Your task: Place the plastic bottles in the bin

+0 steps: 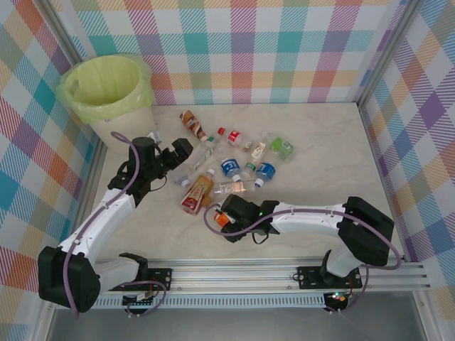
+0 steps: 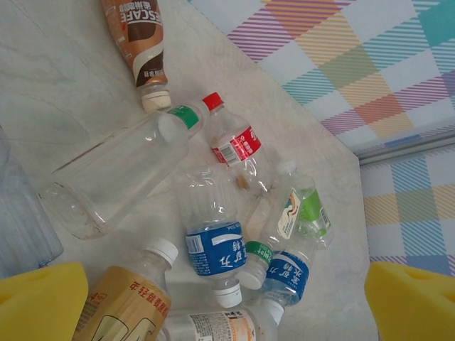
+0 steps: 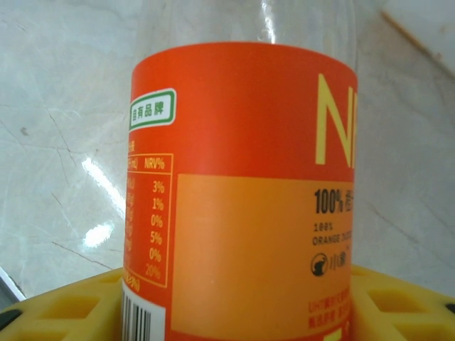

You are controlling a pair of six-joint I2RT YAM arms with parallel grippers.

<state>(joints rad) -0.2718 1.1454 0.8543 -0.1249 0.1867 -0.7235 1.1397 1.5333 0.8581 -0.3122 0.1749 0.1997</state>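
Several plastic bottles [image 1: 229, 167] lie scattered mid-table: a brown one [image 1: 192, 123], a red-labelled one [image 1: 232, 136], a green one [image 1: 281, 147] and a tan-labelled one [image 1: 197, 193]. The bin [image 1: 138, 96], lined with a yellow-green bag, stands at the far left. My left gripper [image 1: 178, 158] hovers open at the left edge of the pile; its wrist view looks down on a blue-labelled bottle [image 2: 213, 249] and a big clear one [image 2: 117, 174]. My right gripper [image 1: 224, 217] is low near the front, its yellow pads [image 3: 64, 309] pressed on both sides of an orange-labelled bottle [image 3: 242, 142].
Checked walls close the table in at the back and on both sides. The brown coffee bottle [image 2: 142, 42] lies farthest back, nearest the bin. Bare marble table [image 1: 334, 149] stretches to the right of the pile and along the front left.
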